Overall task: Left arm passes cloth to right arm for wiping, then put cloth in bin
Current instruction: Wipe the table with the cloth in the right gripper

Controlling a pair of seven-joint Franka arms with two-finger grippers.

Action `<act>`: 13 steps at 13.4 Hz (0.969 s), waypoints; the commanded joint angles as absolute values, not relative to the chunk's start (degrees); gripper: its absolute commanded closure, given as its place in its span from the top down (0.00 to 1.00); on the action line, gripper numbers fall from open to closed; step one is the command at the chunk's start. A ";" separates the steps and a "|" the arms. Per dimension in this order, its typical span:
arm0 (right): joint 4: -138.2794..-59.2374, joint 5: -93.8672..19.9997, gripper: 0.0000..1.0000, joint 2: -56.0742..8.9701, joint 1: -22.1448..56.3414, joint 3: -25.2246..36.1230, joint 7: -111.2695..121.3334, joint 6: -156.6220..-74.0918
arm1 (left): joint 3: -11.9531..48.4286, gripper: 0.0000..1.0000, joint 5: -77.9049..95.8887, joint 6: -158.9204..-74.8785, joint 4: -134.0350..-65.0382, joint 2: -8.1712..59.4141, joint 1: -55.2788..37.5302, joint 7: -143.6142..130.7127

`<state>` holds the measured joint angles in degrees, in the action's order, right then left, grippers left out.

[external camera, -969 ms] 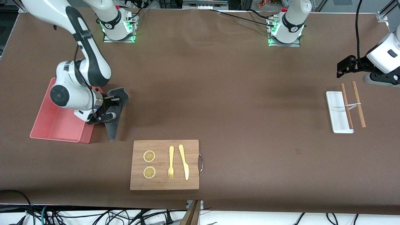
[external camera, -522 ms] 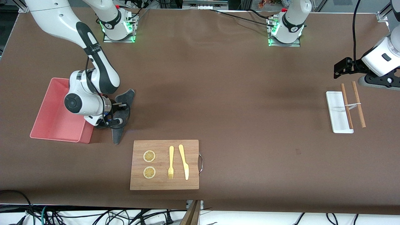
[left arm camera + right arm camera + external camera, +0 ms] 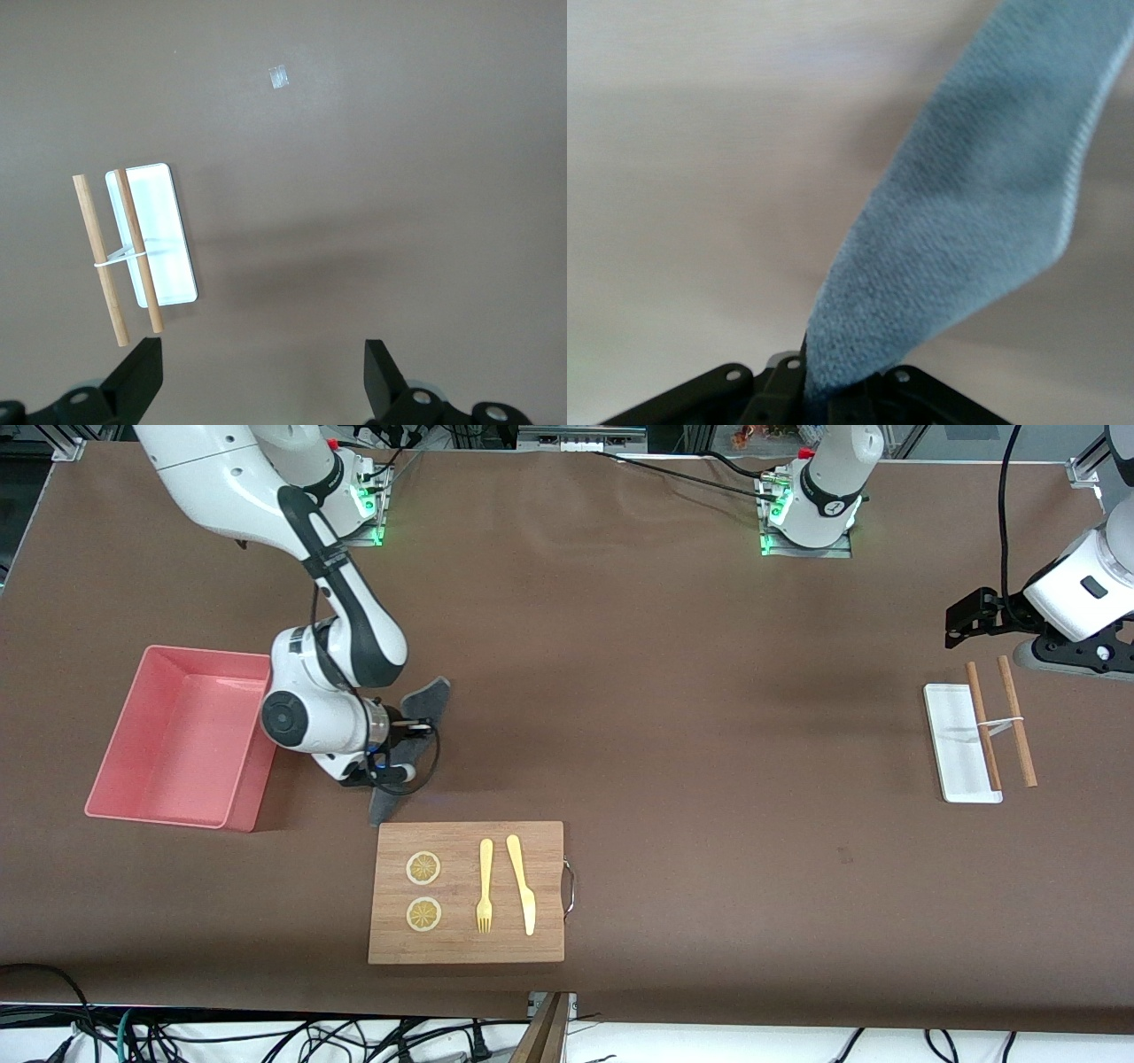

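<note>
My right gripper (image 3: 396,749) is shut on the dark grey cloth (image 3: 426,699). It holds the cloth over the brown table, between the pink bin (image 3: 177,735) and the wooden cutting board (image 3: 467,892). The cloth hangs in a long strip, and its low end (image 3: 382,808) is close above the board's corner. In the right wrist view the cloth (image 3: 983,204) looks blue-grey and runs out from the shut gripper (image 3: 824,382). The bin holds nothing. My left gripper (image 3: 961,615) is open and empty and waits over the table at the left arm's end; it also shows in the left wrist view (image 3: 266,367).
The cutting board carries two lemon slices (image 3: 423,868), a yellow fork (image 3: 485,886) and a yellow knife (image 3: 521,884). A small white tray (image 3: 953,726) with two wooden sticks (image 3: 1014,722) along one side lies near the left gripper; the tray also shows in the left wrist view (image 3: 168,257).
My right arm has carried the cloth from beside the bin toward the middle of the table, leaving the bin uncovered. The left arm has shifted only slightly.
</note>
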<state>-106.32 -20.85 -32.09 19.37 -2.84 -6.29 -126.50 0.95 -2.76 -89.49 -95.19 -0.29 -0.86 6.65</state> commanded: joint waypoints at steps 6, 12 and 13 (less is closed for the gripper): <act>-93.35 -26.19 0.00 -37.88 30.49 -2.55 -25.03 -126.21 | 0.88 1.00 -2.11 -89.65 -94.31 0.09 -1.14 7.38; -94.73 -26.10 0.00 -37.18 25.16 -2.90 -16.74 -119.98 | 0.88 1.00 -2.11 -89.03 -94.31 0.09 -1.14 7.47; -96.31 -26.10 0.00 -36.83 23.14 -2.90 -12.26 -119.01 | 0.97 1.00 -2.11 -89.03 -94.31 0.09 -1.14 7.47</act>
